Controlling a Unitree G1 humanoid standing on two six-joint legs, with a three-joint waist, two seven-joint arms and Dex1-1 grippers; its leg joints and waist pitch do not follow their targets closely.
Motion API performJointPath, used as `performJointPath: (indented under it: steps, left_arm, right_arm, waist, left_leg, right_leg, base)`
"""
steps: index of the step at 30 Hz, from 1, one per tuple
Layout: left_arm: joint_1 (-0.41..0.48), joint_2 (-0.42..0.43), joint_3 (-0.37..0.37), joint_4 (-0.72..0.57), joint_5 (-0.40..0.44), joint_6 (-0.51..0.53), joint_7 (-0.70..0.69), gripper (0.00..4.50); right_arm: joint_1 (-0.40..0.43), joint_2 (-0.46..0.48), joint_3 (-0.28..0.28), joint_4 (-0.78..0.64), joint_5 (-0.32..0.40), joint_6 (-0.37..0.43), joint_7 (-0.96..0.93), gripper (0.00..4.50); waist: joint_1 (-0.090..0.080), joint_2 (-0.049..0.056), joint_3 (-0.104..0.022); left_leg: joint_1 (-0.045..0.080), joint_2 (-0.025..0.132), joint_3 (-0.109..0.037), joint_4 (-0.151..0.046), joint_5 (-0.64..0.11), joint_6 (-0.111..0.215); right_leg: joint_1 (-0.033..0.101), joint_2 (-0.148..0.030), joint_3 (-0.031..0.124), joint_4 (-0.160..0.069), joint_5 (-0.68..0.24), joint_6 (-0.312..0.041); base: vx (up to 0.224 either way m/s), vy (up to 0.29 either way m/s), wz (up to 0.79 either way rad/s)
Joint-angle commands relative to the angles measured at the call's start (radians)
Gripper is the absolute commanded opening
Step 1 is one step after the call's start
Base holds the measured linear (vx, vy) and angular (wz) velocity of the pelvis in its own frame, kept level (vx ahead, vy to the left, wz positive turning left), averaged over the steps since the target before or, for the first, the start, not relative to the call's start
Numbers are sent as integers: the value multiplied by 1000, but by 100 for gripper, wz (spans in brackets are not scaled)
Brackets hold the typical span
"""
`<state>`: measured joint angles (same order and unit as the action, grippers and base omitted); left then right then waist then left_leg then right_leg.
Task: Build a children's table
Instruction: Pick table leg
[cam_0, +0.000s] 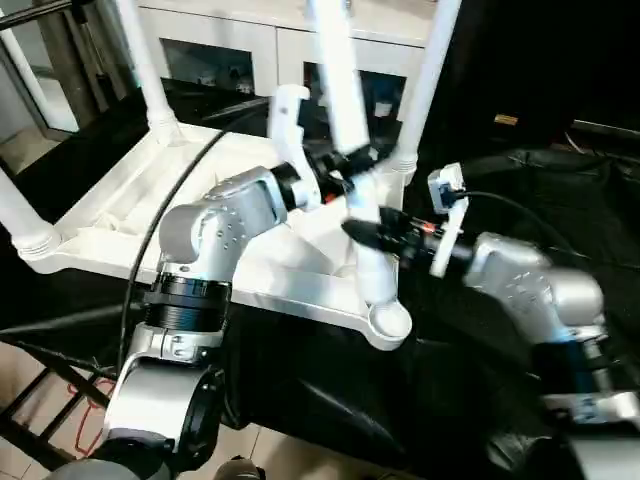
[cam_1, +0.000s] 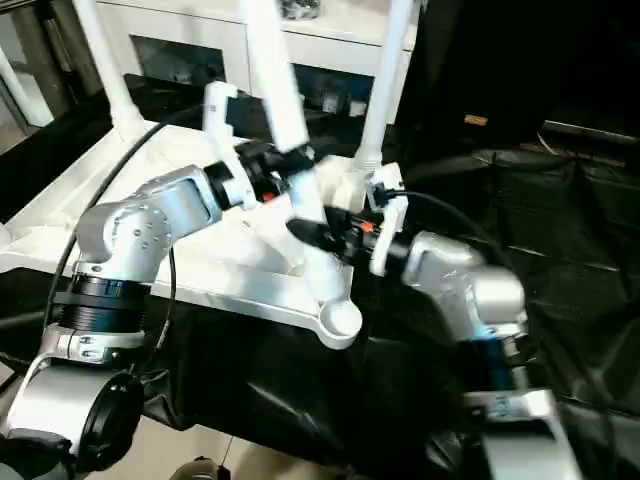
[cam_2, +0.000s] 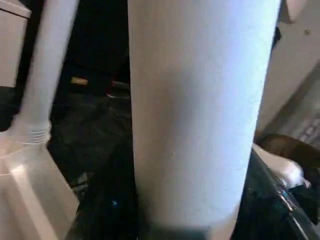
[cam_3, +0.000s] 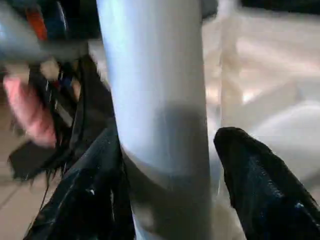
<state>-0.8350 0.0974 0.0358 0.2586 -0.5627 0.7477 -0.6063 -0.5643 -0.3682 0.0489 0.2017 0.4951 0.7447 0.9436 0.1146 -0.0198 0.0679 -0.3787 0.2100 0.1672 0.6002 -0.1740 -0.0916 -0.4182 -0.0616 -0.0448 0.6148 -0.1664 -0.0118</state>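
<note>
The white children's table (cam_0: 120, 200) lies upside down on black cloth, ribbed underside up. Three legs stand in its corner sockets: far left (cam_0: 140, 60), near left (cam_0: 20, 220) and far right (cam_0: 430, 80). The fourth leg (cam_0: 340, 90) leans, its lower end just behind the empty near-right socket (cam_0: 390, 322). My left gripper (cam_0: 345, 163) is shut on this leg at mid-height. Lower down, my right gripper (cam_0: 372, 232) straddles it. In the right wrist view one finger (cam_3: 90, 195) lies against the leg (cam_3: 155, 100), while the other finger (cam_3: 255, 185) stands slightly off it.
A white cabinet with glass doors (cam_0: 230, 50) stands behind the table. Black cloth (cam_0: 520, 180) covers the work surface to the right. A black cable (cam_0: 170, 200) runs across the tabletop to my left arm. Floor and a black frame (cam_0: 40, 400) show at the lower left.
</note>
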Motion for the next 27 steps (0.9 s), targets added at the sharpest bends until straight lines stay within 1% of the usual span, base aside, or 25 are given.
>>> performJointPath:
  steps: [1,2,3,4,5,8,11,14,15,16,17,19,20,21,22,23,27]
  left_arm:
    - [-42,16,-26,-25,0,4,-44,182]
    - [-46,19,-29,-24,-1,5,-52,182]
    - [-50,22,-33,-22,0,4,-58,182]
    - [-54,26,-37,-21,0,4,-68,182]
    - [-57,29,-41,-20,1,4,-75,182]
    - [-57,38,-50,-25,2,15,-97,182]
    - [-52,45,-63,-35,-2,23,-116,182]
    - [-49,46,-74,-35,1,28,-127,182]
    - [-49,48,-83,-31,7,29,-132,182]
    - [-49,49,-85,-31,8,29,-134,182]
    - [-49,50,-88,-29,11,28,-135,182]
    - [-51,50,-90,-24,12,28,-140,182]
    - [-52,51,-91,-23,12,29,-142,182]
    - [-53,51,-91,-22,12,30,-143,182]
    - [-56,51,-89,-22,10,33,-144,181]
    - [-56,51,-89,-22,10,33,-144,181]
    - [-56,53,-92,-23,6,35,-148,181]
  right_arm:
    - [-6,-33,45,-4,-27,22,43,301]
    - [-7,-39,58,-3,-34,19,52,301]
    - [-10,-44,67,-2,-37,19,58,301]
    - [-13,-44,74,0,-40,19,59,301]
    - [-16,-43,79,2,-43,18,59,301]
    - [-21,-37,91,12,-56,8,55,301]
    - [-22,-36,90,15,-53,-1,60,301]
    - [-22,-38,91,15,-56,-12,67,301]
    - [-22,-38,91,16,-57,-24,71,301]
    - [-21,-38,91,16,-58,-27,71,301]
    - [-21,-38,91,16,-58,-34,73,301]
    - [-17,-38,93,17,-69,-63,79,301]
    - [-16,-38,93,19,-71,-68,81,301]
    - [-15,-39,93,20,-73,-70,82,301]
    - [-10,-40,96,19,-77,-75,88,301]
    - [-9,-40,96,18,-77,-75,88,301]
    - [2,-44,109,10,-80,-80,97,301]
  waist:
    - [3,-18,-86]
    - [3,-18,-86]
    - [2,-17,-84]
    - [1,-22,-82]
    - [1,-20,-82]
    - [1,-20,-82]
    - [1,-17,-84]
    - [2,-18,-85]
    - [3,-13,-86]
    - [3,-13,-86]
    - [3,-15,-86]
    - [3,-15,-86]
    - [3,-12,-85]
    - [2,-14,-85]
    - [3,-7,-86]
    - [2,-9,-85]
    - [2,-10,-86]
  left_leg:
    - [7,5,8,-56,-70,43]
    - [7,5,8,-56,-70,43]
    - [8,5,9,-56,-81,39]
    - [7,5,9,-57,-86,37]
    - [8,6,9,-57,-90,35]
    - [9,6,9,-57,-95,32]
    - [9,6,9,-56,-85,31]
    - [8,6,9,-56,-75,34]
    - [8,6,8,-55,-71,35]
    - [8,6,8,-55,-71,35]
    - [9,6,9,-55,-72,38]
    - [9,7,9,-55,-78,38]
    - [9,6,9,-55,-84,37]
    - [9,6,9,-55,-89,35]
    - [9,6,7,-55,-89,32]
    - [9,6,8,-55,-92,32]
    - [10,6,8,-55,-96,31]
  right_leg:
    - [75,-59,32,-56,-104,-201]
    - [75,-59,32,-56,-104,-201]
    - [72,-61,32,-60,-135,-195]
    - [72,-61,31,-61,-159,-191]
    - [71,-62,32,-62,-169,-189]
    - [69,-61,32,-64,-183,-185]
    - [69,-60,32,-61,-160,-189]
    - [71,-59,32,-56,-127,-200]
    - [71,-59,32,-54,-115,-205]
    - [71,-59,32,-54,-115,-205]
    - [71,-59,32,-55,-106,-209]
    - [70,-60,31,-55,-111,-211]
    - [71,-59,31,-56,-116,-211]
    - [72,-59,31,-57,-124,-211]
    - [72,-59,31,-55,-123,-212]
    - [72,-59,31,-58,-124,-211]
    - [72,-57,31,-57,-119,-215]
  base:
    - [0,0,0]
    - [0,0,0]
    - [0,0,0]
    - [0,0,0]
    - [0,0,0]
    - [0,0,0]
    - [0,0,0]
    - [0,0,0]
    - [0,0,0]
    - [0,0,0]
    - [0,0,0]
    - [0,0,0]
    - [0,0,0]
    - [0,0,0]
    - [0,0,0]
    - [0,0,0]
    - [0,0,0]
